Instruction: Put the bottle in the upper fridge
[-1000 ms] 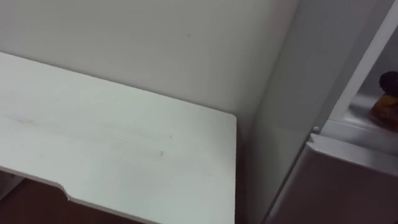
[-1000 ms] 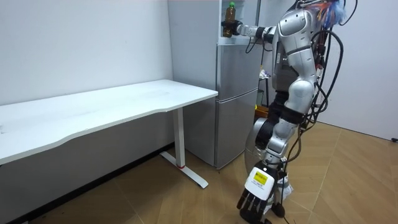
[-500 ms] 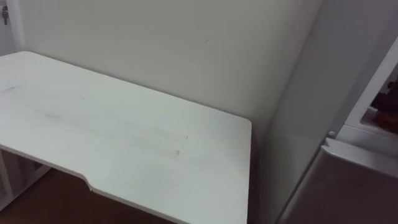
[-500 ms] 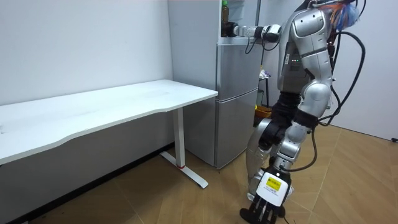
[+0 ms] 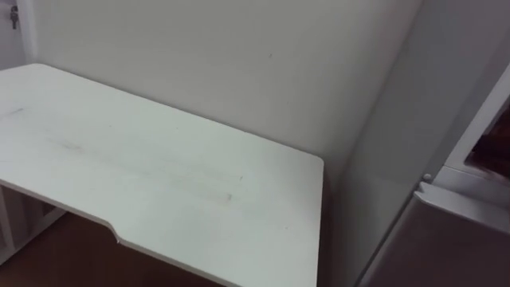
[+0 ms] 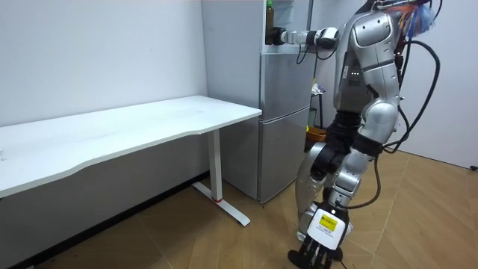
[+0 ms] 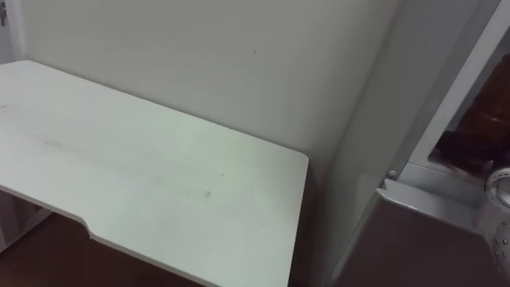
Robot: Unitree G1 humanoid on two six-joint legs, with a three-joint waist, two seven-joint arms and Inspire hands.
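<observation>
One long white table (image 6: 149, 121) runs along the pale wall (image 6: 97, 52), bare-topped, with its end close beside a tall grey fridge (image 6: 284, 112). The floor (image 6: 433, 213) is brown wood. From the robot's head, the table corner lies at its left and the fridge's side panel rises at its right, with the dark opening of the upper compartment (image 7: 466, 131) above the lower door.

The robot stands on the wood floor in front of the fridge, on the room view's right, with one arm stretched level toward the top compartment. Its right hand (image 6: 277, 35) is clamped round the lower part of the bottle (image 6: 269, 10), which stands upright at the edge of the upper compartment and is partly hidden by the fridge's side.

A second ago the bottle and hand were a little further out, clear of the fridge's front edge; they have since gone inward. The robot's torso has also straightened and moved toward the room view's right. Over the last half second almost nothing has changed. The head's outlook has swung toward the table, which is the camera's own shift.
</observation>
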